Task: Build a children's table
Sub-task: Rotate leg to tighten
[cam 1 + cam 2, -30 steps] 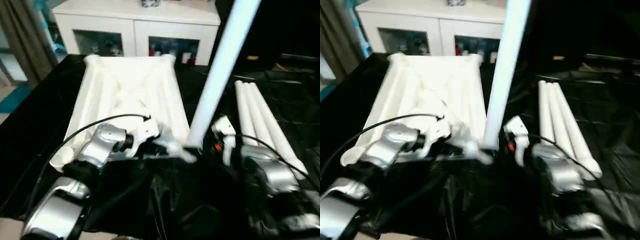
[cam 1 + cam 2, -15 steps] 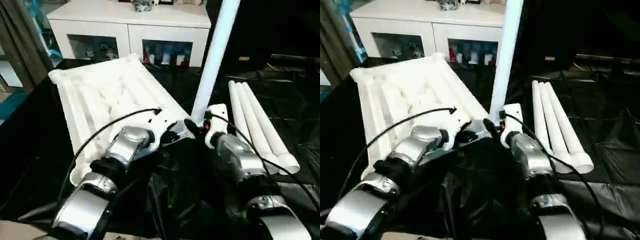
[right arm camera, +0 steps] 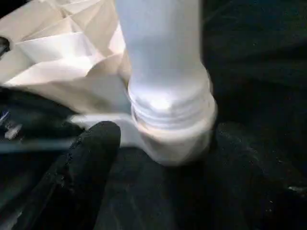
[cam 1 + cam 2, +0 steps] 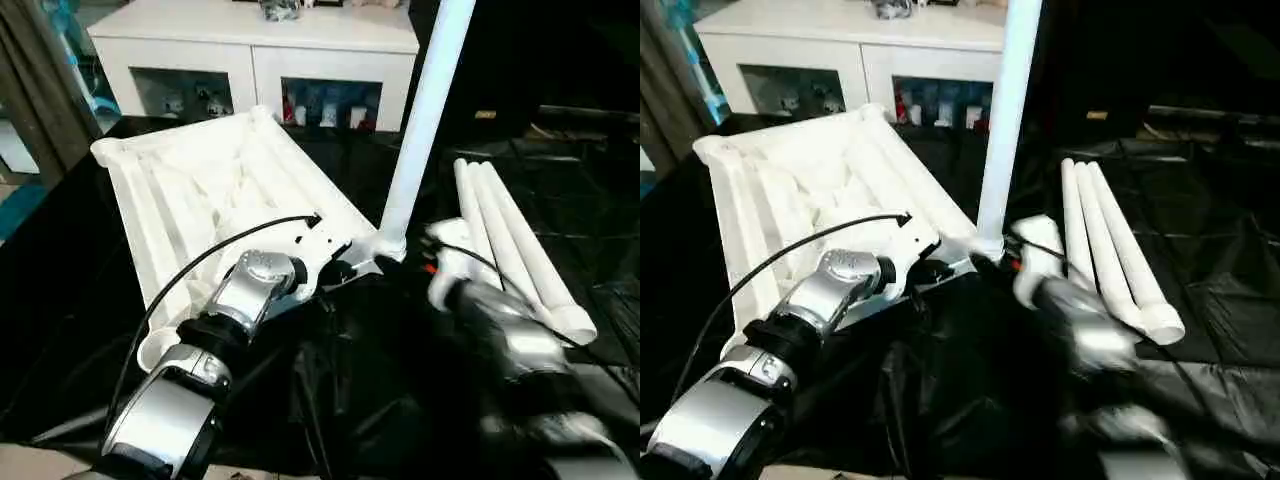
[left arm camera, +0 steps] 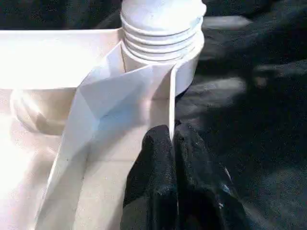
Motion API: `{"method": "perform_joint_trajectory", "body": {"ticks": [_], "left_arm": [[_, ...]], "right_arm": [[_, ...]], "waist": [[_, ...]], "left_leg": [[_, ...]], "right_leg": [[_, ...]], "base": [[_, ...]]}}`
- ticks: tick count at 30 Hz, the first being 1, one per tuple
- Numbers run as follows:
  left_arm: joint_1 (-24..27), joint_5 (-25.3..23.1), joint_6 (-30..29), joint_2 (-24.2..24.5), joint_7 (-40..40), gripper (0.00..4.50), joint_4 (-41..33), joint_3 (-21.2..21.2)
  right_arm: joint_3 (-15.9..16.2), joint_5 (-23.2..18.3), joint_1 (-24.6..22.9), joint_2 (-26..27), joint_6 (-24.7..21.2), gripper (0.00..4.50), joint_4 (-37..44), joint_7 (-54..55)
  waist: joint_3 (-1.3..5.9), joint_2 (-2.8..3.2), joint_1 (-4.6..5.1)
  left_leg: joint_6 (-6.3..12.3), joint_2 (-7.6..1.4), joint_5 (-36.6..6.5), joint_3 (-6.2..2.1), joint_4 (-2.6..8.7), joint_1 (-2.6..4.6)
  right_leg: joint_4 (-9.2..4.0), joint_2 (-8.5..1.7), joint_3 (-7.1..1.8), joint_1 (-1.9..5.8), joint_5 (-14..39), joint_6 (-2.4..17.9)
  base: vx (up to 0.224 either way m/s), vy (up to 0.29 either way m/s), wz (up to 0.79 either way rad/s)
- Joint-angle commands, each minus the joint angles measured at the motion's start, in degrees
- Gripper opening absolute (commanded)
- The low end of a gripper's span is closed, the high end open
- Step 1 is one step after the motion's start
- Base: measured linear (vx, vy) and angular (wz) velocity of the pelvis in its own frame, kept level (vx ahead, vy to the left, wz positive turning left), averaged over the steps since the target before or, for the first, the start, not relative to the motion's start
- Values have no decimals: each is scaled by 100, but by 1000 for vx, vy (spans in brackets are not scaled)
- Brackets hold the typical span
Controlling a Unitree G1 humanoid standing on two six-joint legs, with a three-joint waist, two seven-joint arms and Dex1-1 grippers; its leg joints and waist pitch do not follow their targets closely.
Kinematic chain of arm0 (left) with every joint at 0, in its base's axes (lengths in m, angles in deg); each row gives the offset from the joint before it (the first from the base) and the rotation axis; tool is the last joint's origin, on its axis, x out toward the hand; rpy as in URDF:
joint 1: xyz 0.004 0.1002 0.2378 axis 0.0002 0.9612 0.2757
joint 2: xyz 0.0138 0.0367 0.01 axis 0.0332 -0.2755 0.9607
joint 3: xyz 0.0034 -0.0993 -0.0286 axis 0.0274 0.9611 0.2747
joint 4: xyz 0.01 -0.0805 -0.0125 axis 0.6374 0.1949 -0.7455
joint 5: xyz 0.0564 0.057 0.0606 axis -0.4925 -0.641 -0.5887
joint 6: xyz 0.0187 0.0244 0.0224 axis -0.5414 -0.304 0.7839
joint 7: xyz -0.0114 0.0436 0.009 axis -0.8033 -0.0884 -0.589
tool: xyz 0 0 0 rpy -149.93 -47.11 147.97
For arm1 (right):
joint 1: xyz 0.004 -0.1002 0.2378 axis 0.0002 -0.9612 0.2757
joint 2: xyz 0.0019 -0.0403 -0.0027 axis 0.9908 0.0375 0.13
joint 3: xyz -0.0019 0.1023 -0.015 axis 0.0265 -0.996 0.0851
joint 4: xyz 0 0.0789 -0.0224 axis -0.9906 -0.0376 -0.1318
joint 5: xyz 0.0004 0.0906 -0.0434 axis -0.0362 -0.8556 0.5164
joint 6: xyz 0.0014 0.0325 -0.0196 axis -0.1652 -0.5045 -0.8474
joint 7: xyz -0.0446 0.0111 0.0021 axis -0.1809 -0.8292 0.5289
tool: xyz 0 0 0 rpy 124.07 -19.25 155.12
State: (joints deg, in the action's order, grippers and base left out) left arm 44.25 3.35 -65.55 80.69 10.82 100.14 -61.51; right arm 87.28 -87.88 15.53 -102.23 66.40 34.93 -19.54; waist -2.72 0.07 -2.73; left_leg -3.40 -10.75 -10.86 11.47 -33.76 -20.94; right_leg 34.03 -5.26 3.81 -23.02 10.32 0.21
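The children's table is being assembled on the black-draped counter (image 4: 80, 300): the tabletop (image 4: 200, 190) is lying ribbed side up, and the first leg (image 4: 420, 120) is standing upright in the corner socket (image 5: 184, 72) just ahead of both end effectors, its threaded collar seated there. Since a second ago the tabletop is being seen swung round, so that this corner is now pointing to the right. The left end effector (image 5: 172, 143) is being kept pressed together, pinching the thin rim wall beside the socket. The right end effector (image 4: 440, 262) is being drawn back from the leg's base with its fingers (image 3: 91, 143) spreading; the leg is no longer being touched by them. This is being judged as the first leg being left fitted. Three more legs (image 4: 520, 250) are lying side by side beyond the right end effector. No brand, label or legible writing is being shown anywhere; the white cabinet (image 4: 250, 50) behind is carrying none either.
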Motion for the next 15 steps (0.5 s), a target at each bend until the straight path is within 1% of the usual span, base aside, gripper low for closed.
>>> {"method": "perform_joint_trajectory", "body": {"ticks": [1,2,3,5,6,7,8,9,10,11,12,13,14,15], "left_arm": [[-59,17,-278,45,426,0,148,233],[-59,17,-278,45,426,0,148,233],[-109,43,-435,-18,618,0,195,307],[-131,56,-500,-45,695,0,213,335],[-173,89,-504,-107,804,0,238,384],[-211,145,-455,-188,906,0,227,446],[-237,193,-285,-257,958,0,197,485],[-250,278,-121,-323,967,0,150,548],[-252,293,-93,-331,967,28,135,559],[-256,332,-19,-355,966,44,95,588],[-251,379,34,-359,898,44,11,608],[-246,391,34,-345,907,44,-80,630],[-244,395,34,-340,910,58,-113,638],[-252,380,59,-278,1005,71,-264,688]], "right_arm": [[-178,-221,-157,-243,-216,358,434,-374],[-178,-221,-157,-243,-216,358,434,-374],[-194,-313,-322,-384,-358,358,670,-593],[-196,-352,-395,-438,-430,358,779,-684],[-173,-356,-473,-442,-465,358,871,-715],[-121,-334,-530,-388,-484,358,941,-640],[-77,-263,-538,-286,-451,358,927,-468],[-43,-203,-527,-189,-432,358,885,-266],[-35,-190,-521,-164,-428,363,869,-223],[-15,-156,-503,-98,-416,365,829,-110],[25,-99,-472,-3,-406,365,760,29],[70,-59,-455,72,-392,365,734,109],[87,-45,-449,99,-386,365,725,138],[139,-14,-402,235,-388,365,691,249]], "waist": [[323,-102,-47],[320,-80,-38],[317,-91,-29],[332,-102,-40],[335,-108,4],[338,-103,6],[360,-117,1],[365,-119,9],[388,-117,0],[394,-117,-7],[403,-106,-27],[405,-99,-40],[438,-78,-79],[429,-78,-104]], "left_leg": [[441,-239,-1337,-141,430,5],[456,-236,-1288,-143,434,-11],[498,-230,-1291,-141,426,-23],[536,-238,-1218,-145,409,-9],[573,-224,-1098,-159,412,-75],[586,-219,-1036,-160,406,-90],[645,-228,-925,-150,373,-38],[665,-223,-849,-149,369,-49],[714,-212,-740,-135,347,-38],[750,-214,-656,-131,337,-32],[845,-215,-498,-123,321,-26],[886,-217,-433,-121,314,-27],[994,-237,-180,-121,287,-24],[1073,-250,-104,-114,274,-28]], "right_leg": [[-500,-351,-240,266,1821,1019],[-487,-343,-232,276,1746,1045],[-501,-334,-212,284,1763,1038],[-488,-344,-217,282,1647,1072],[-456,-342,-201,311,1507,1129],[-458,-341,-192,323,1472,1120],[-438,-340,-203,286,1213,1203],[-425,-340,-202,292,1102,1264],[-396,-335,-203,291,852,1358],[-379,-337,-210,288,684,1412],[-341,-326,-212,288,341,1526],[-320,-327,-213,286,205,1578],[-246,-321,-209,279,-245,1713],[-227,-318,-211,263,-416,1769]], "base": [[0,0,0],[0,0,0],[0,0,0],[0,0,0],[0,0,0],[0,0,0],[0,0,0],[0,0,0],[0,0,0],[0,0,0],[0,0,0],[0,0,0],[0,0,0],[0,0,0]]}}
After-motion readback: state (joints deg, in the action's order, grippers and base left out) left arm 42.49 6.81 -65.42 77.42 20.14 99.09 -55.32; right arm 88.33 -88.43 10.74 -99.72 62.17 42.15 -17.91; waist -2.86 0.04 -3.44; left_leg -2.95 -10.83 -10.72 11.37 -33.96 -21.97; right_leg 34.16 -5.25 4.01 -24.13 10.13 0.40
